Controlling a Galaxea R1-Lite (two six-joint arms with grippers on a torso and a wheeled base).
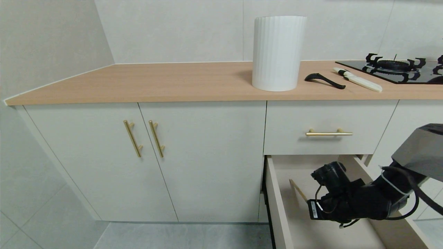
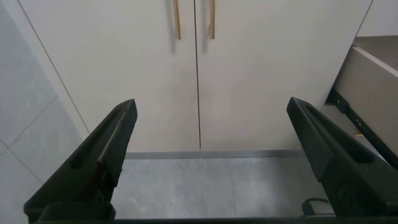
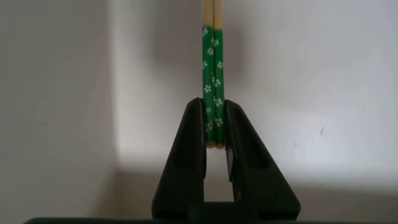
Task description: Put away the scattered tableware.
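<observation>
Right tool [image 3: 216, 107] grips chopsticks [image 3: 212, 56] inside open drawer [image 1: 276, 202]

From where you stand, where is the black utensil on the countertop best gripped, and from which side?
Probably the slender handle of the black utensil, the half nearer the white knife, taken from above and closing across it. It lies low on the countertop. Its broader curved end points to the white ribbed container, which crowds that side.
</observation>
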